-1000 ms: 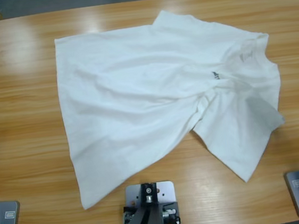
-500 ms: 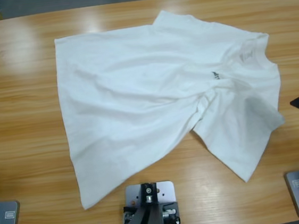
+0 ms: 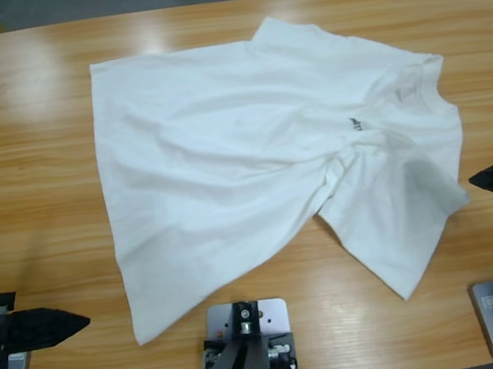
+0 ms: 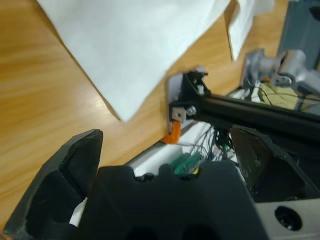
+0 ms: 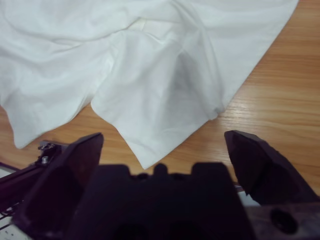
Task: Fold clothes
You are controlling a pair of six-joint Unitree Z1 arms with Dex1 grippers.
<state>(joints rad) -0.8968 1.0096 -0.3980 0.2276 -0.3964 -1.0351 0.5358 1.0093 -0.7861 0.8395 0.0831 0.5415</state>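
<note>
White cotton T-shirt lies spread and wrinkled across the middle of the wooden table, collar toward the right side. Left gripper sits near the shirt's lower-left hem corner, jaws spread, holding nothing. Right gripper sits just beside the right sleeve, jaws spread, empty.
</note>
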